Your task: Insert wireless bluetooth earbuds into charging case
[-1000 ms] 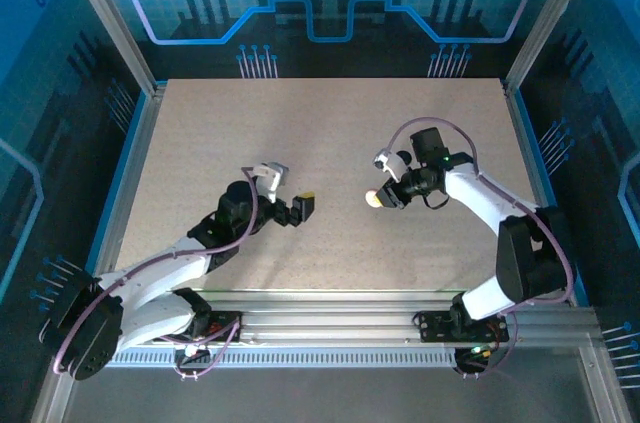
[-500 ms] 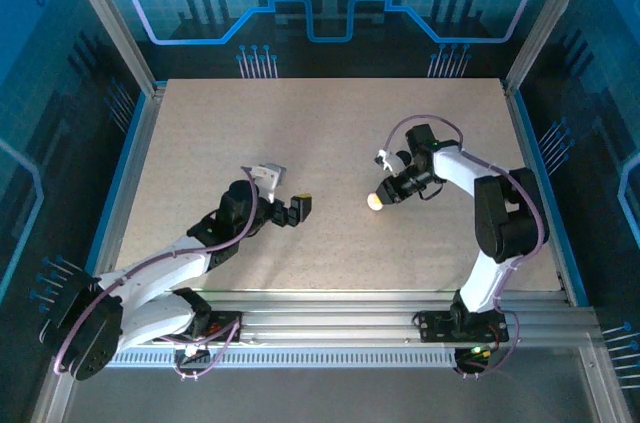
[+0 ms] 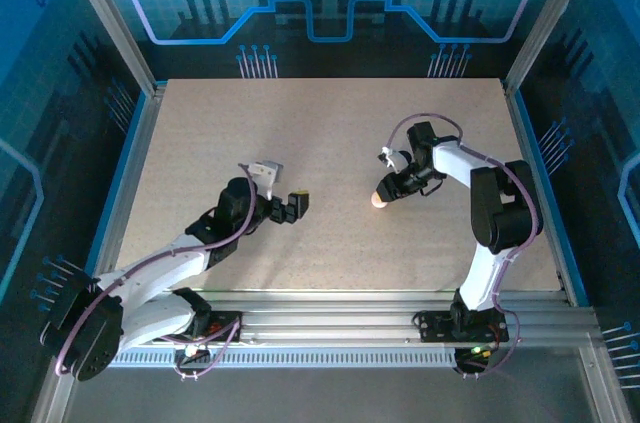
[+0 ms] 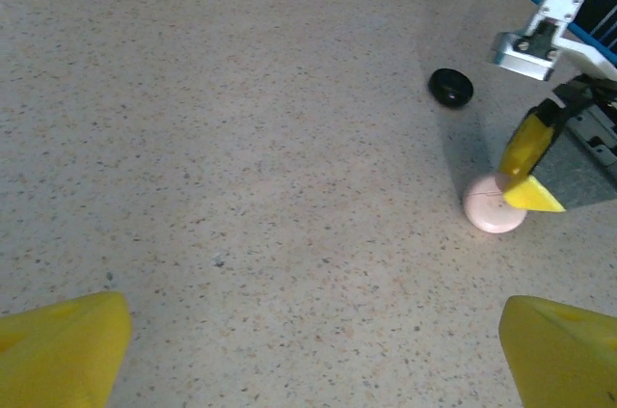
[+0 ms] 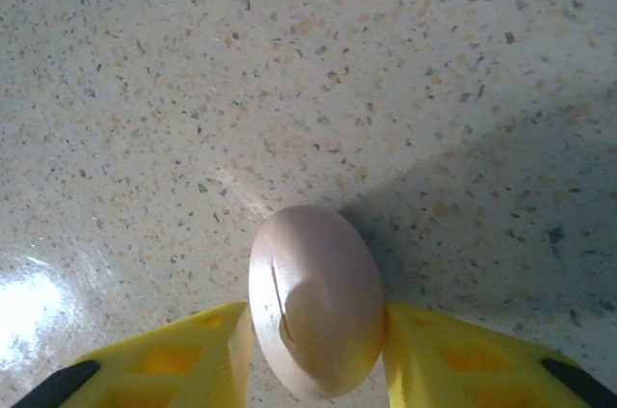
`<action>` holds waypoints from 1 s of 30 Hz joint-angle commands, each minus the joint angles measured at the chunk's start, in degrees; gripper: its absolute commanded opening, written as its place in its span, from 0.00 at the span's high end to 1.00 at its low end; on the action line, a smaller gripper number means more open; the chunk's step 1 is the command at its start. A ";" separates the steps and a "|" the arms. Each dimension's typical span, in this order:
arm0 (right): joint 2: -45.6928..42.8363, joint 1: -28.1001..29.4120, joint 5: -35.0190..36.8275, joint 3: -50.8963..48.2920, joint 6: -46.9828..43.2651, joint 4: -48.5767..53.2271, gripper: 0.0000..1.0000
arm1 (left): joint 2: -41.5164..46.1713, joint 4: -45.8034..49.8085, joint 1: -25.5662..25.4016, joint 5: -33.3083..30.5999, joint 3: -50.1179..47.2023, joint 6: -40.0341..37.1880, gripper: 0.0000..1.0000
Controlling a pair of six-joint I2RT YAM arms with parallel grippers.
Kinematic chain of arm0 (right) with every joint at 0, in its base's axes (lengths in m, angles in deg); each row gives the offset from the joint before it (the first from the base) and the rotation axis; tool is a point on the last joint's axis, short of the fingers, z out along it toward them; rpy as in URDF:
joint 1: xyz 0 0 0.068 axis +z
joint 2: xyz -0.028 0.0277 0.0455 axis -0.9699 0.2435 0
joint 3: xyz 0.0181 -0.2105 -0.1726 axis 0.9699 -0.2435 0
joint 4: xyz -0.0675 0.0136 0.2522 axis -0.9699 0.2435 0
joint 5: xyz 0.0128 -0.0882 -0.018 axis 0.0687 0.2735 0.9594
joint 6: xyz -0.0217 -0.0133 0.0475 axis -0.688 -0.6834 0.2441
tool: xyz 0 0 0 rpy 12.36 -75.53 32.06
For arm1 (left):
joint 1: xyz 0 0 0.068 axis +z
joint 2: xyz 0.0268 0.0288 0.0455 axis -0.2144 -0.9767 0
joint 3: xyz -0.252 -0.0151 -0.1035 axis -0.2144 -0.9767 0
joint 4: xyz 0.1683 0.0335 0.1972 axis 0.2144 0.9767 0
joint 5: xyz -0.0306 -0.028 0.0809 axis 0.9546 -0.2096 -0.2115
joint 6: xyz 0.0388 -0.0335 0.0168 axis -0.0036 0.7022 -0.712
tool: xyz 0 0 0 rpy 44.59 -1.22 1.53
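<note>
A round pink charging case [image 5: 313,283] sits between my right gripper's [image 5: 310,345] yellow fingers [image 5: 183,355], which press on both of its sides. A seam runs down its left side. It is at table level right of centre [image 3: 377,202], and in the left wrist view the case [image 4: 490,211] rests on the surface under the right gripper [image 4: 525,181]. My left gripper [image 3: 292,209] hovers left of centre, wide open with bare table between its fingertips [image 4: 313,350]. The earbuds are out of view.
A small black puck [image 4: 450,87] lies on the table beyond the pink case. The speckled tabletop [image 3: 320,133] is bounded by metal rails and blue walls. The right arm's forearm [image 3: 470,168] arches over the table's right side.
My right arm has folded inward and tipped its gripper down, bringing the pink case to the table. The left gripper shifted slightly back to the left and stayed open.
</note>
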 commanded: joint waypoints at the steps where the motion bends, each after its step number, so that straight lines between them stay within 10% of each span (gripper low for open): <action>1: 0.48 -1.35 1.07 1.01 1.08 0.44 0.57 | 0.00 2.11 2.45 -0.03 2.52 1.92 0.01; 21: -18.25 -9.63 4.11 -12.13 7.36 -16.37 0.45 | 4.56 11.53 20.61 -14.34 0.63 2.43 0.01; 26: -25.30 -13.11 8.72 -21.40 10.86 -27.17 0.34 | 6.57 6.80 22.46 -21.78 -2.97 -0.31 0.01; 27: -26.10 -13.45 9.36 -22.68 11.14 -28.71 0.04 | 6.92 6.32 22.53 -22.68 -3.80 -0.63 0.01; 30: -28.71 -14.21 12.96 -27.14 11.64 -33.66 0.00 | 8.22 3.56 23.06 -24.65 -7.33 -1.56 0.01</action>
